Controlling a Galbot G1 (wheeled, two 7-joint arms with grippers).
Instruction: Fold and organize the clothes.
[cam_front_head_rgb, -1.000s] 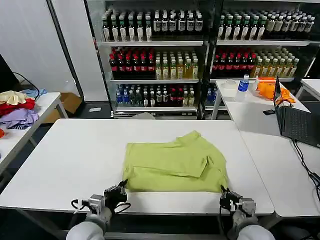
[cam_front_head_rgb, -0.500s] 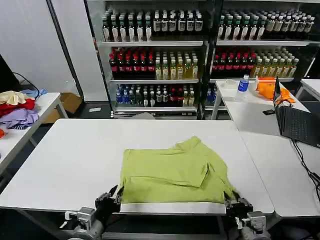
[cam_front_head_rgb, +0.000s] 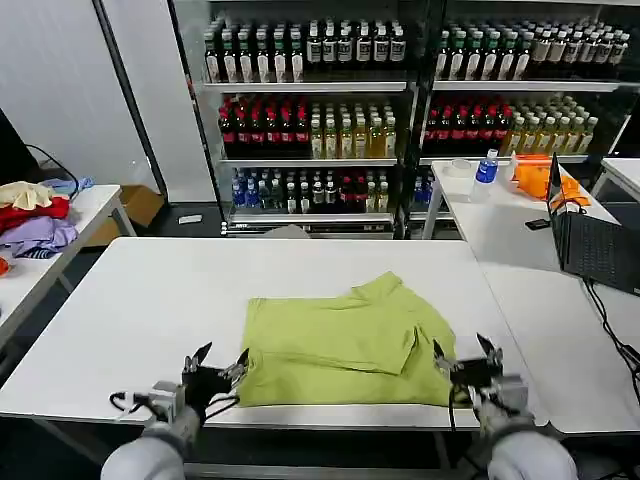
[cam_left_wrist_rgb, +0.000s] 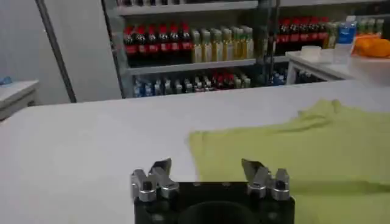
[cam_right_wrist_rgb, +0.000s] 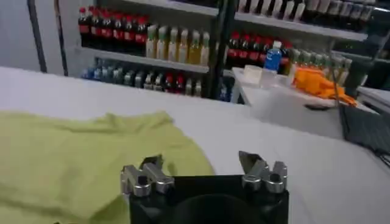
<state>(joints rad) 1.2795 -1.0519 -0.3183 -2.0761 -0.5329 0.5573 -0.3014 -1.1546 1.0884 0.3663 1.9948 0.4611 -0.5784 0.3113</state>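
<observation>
While both gape wide, left tool (cam_front_head_rgb: 217, 361) and right tool (cam_front_head_rgb: 466, 352) flank the T-shirt (cam_front_head_rgb: 340, 340), holding nothing.

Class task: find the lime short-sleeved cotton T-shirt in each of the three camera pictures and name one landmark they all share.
Head view: lime short-sleeved cotton T-shirt folded near the white table's front edge.
Left wrist view: it lies past the open left gripper.
Right wrist view: it lies past the open right gripper.
Shared landmark: bottle shelves.

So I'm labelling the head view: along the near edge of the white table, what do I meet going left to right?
Left gripper, open → lime T-shirt → right gripper, open, at the shirt's right corner.
</observation>
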